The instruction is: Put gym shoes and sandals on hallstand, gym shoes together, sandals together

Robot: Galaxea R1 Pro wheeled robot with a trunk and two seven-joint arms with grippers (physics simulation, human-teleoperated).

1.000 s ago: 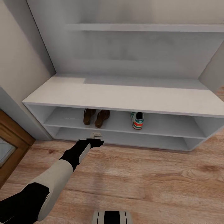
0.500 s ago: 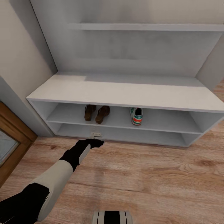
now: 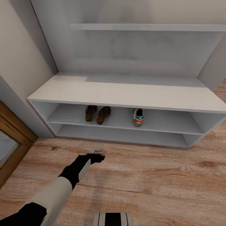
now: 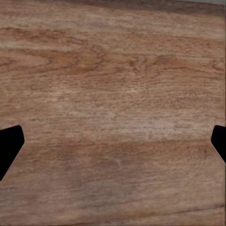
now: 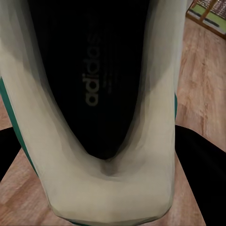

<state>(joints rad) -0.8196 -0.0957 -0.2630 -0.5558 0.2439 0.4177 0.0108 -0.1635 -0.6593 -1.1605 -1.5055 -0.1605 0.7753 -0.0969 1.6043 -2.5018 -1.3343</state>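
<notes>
Left gripper (image 3: 96, 154) hangs over the corridor floor (image 3: 157, 175), short of the hallstand (image 3: 125, 94), jaws spread wide: in the left wrist view both black fingertips (image 4: 9, 146) sit at opposite edges with bare planks between them, nothing held. Right gripper (image 5: 113, 165): its wrist view looks straight into a gym shoe (image 5: 99, 188), cream-white lining, dark insole with printed lettering, green sole edge at the sides. Black finger shapes flank the heel on both sides, apparently clamped on it, though actual contact is hidden by the shoe body. Wood floor shows past the shoe.

Count, near to far:
- Gym shoes: two. One at the right gripper, second gym shoe (image 3: 137, 116) on the hallstand's upper shelf, right of centre, heel facing out, toe hidden under the top board.
- Sandals: two (image 3: 97, 114), dark brown, side by side on the same upper shelf, left of centre, well apart from the shoe. Their far ends are cut off by the top board.
- Hallstand compartments: two, lower one shows nothing in the visible part.

Hard to read: small pale object (image 3: 97, 148) just ahead of the left gripper, can't tell what it is. Striped part of the robot's body (image 3: 113, 219) is cut off at the frame's near edge. Wall shelf (image 3: 147, 27) above the hallstand.
</notes>
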